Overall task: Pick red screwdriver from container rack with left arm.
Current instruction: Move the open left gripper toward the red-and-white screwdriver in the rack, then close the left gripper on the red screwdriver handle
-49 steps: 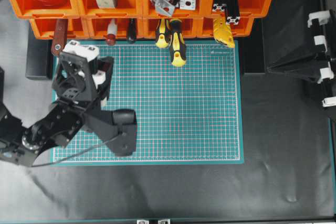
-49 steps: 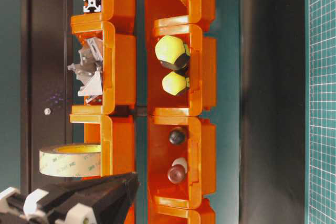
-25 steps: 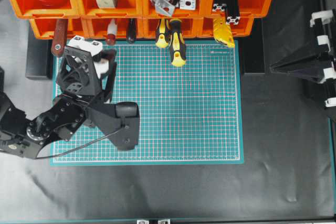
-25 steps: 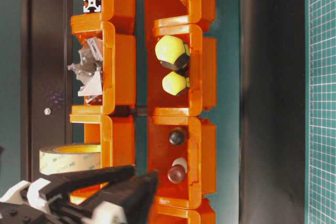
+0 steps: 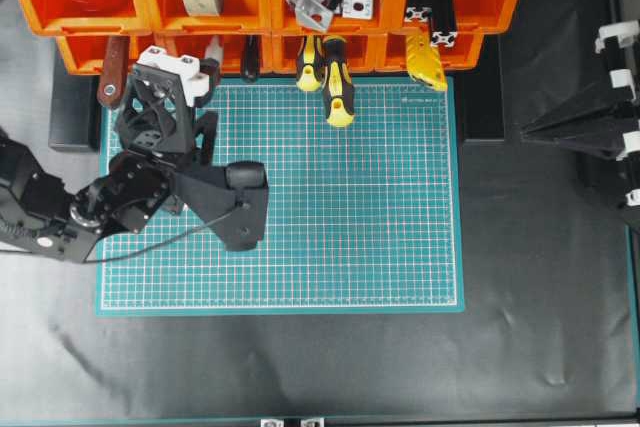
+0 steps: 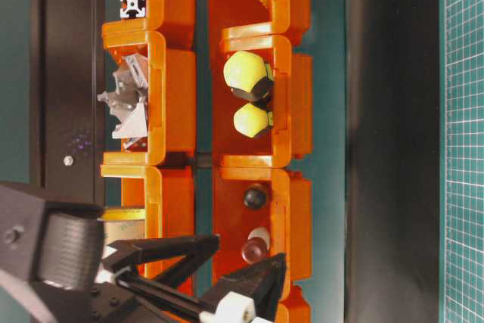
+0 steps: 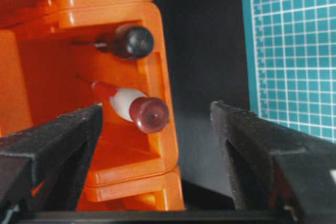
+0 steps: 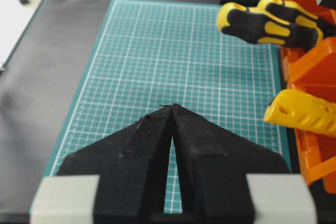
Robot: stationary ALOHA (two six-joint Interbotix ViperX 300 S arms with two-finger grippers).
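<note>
While the black surface [image 5: 330, 367] and its green mat [image 5: 350, 207] fill most of the overhead view, the container rack [image 5: 260, 7] runs along the top edge, its lower bins opening toward the mat. From the left of that frame the left arm [image 5: 120, 202] reaches up to the rack, and its pincer [image 7: 157, 135] stands wide open, one finger [image 7: 58, 140] at lower left of the wrist view in front of the orange bin, the other at lower right over the dark gap beside the mat. Between them, a little above centre, sits the red screwdriver [image 7: 134, 108]: rounded red end poking out of the lower bin, white section behind it, thin shaft running back into the bin. A dark round-ended tool [image 7: 131, 41] lies just above it in the same bin. At far right of the overhead view the right pincer [image 8: 172, 145] rests with its fingers pressed together, holding nothing. My worry is that the left-hand finger looks lined up with the bin wall and could strike it if pushed forward; closing too near the rounded tip might also let the handle slip out, or nudge the dark tool beside it.
</note>
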